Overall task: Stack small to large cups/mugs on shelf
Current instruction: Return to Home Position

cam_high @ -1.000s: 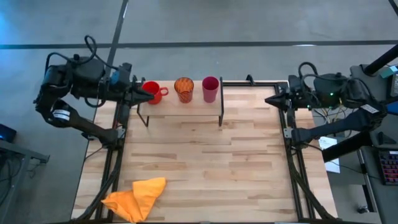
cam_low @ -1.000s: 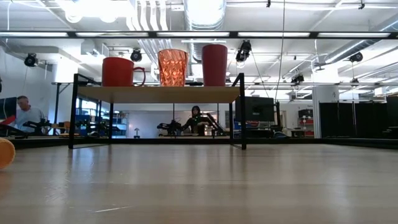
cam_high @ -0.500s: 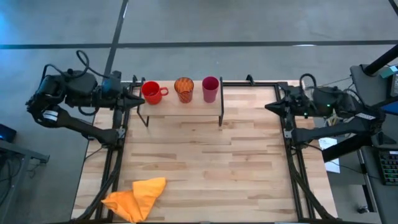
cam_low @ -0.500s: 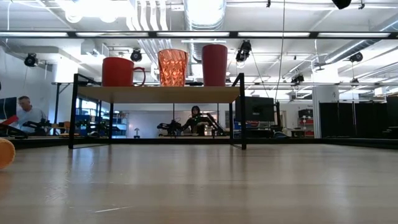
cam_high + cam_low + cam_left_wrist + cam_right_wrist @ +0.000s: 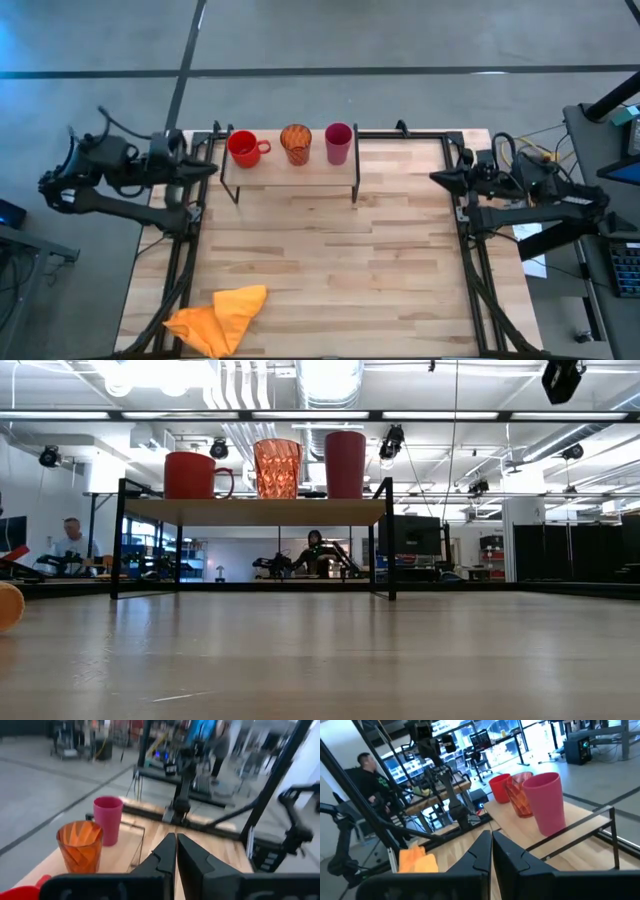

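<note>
A red mug [image 5: 243,148], an orange patterned cup [image 5: 296,143] and a magenta tumbler [image 5: 338,143] stand upright in a row on the shelf's wooden top board [image 5: 290,167] at the table's far side. They also show in the low view: the mug [image 5: 191,475], the cup [image 5: 277,468], the tumbler [image 5: 345,464]. My left gripper [image 5: 212,168] is shut and empty, over the table's left edge, left of the mug. My right gripper [image 5: 434,177] is shut and empty at the table's right edge.
An orange cloth [image 5: 220,317] lies crumpled at the table's near left corner. The shelf's black legs [image 5: 356,182] stand on the tabletop. People show in the room beyond the table [image 5: 70,545].
My left gripper has drawn back from the red mug toward the table's left edge. My right arm has pulled back a little to the right and toward the near side. The three vessels have stayed in place on the shelf.
</note>
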Controlling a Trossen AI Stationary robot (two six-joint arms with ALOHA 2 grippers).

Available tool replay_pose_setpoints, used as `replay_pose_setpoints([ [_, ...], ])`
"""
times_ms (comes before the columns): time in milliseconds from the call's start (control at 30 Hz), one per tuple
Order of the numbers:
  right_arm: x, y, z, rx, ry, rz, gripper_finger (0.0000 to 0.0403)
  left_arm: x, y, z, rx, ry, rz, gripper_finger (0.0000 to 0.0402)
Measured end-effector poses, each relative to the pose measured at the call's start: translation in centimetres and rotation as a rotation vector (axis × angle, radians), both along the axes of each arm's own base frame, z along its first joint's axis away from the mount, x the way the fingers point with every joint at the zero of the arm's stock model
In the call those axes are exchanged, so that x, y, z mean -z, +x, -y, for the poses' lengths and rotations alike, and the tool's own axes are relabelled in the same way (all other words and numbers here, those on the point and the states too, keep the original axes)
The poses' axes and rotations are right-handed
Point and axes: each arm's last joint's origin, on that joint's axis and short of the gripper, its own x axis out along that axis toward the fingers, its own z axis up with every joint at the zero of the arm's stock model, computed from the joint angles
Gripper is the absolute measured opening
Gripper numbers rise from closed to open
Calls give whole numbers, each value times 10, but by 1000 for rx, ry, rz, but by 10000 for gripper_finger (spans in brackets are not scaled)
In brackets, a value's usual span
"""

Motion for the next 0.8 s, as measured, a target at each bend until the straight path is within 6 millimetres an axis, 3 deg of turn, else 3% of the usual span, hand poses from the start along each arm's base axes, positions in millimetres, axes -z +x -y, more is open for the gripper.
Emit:
replay_pose_setpoints([
  [200, 17, -8, 0, 0, 3, 58, 9, 32, -21, -1, 10, -16, 169, 0],
  [467, 37, -10, -2, -69, -64, 282, 9, 74, -28, 2, 158, -27, 395, 0],
  [800, 69, 0, -3, -99, -58, 312, 9, 120, -30, 2, 165, -6, 388, 0],
])
